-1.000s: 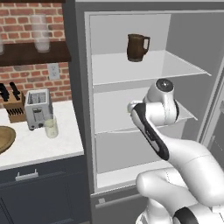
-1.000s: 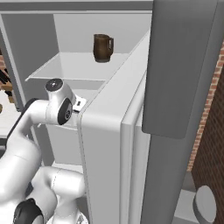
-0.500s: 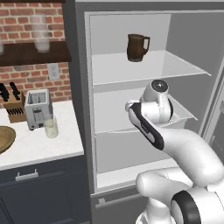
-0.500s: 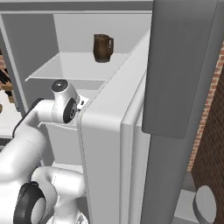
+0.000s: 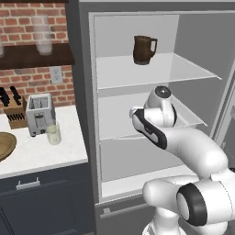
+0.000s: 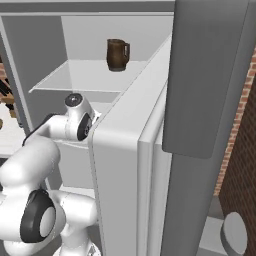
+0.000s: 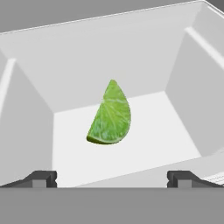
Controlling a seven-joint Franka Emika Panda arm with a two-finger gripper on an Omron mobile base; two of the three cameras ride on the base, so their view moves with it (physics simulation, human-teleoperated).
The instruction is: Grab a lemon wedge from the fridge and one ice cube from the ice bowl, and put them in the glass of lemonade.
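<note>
We saw the lemon wedge (image 7: 110, 116) lying in a white fridge (image 5: 156, 92) compartment, directly ahead of the pincer (image 7: 111, 178), whose tips stood wide apart and clear of it. In the left base view the arm hid the pincer and wedge; in the right one the fridge door did.

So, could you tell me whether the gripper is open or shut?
Open: the gripper has its fingertips wide apart, empty, with the lemon wedge ahead.

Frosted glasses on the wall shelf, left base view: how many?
2. One frosted glass stands on the dark wall shelf above the toaster. A second is cut off by the left frame edge. More may lie beyond the frame.
</note>
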